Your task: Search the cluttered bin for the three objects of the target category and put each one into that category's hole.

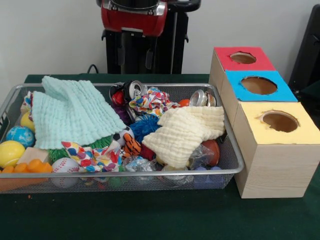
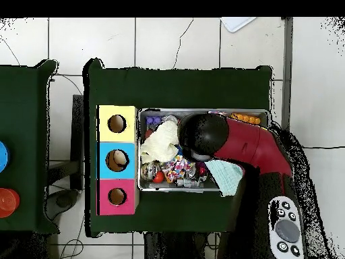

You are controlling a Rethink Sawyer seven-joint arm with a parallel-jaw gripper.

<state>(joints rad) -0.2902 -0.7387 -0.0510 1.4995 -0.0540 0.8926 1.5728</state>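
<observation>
Even, soft indoor light; faint shadows under the bin (image 1: pixel 239 159); cans (image 1: pixel 202 98) glint slightly; front view mildly soft.

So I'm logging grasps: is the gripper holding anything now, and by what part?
Cannot be told: the arm hangs over the bin, but neither view shows its gripper.

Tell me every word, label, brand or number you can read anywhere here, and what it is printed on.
None can be read.
Dented silver drink cans in the silver wire-mesh bin: any print too blurred.
Pale wooden boxes with red, blue and yellow tops: blank.
Grey button pad: symbols too small.
</observation>
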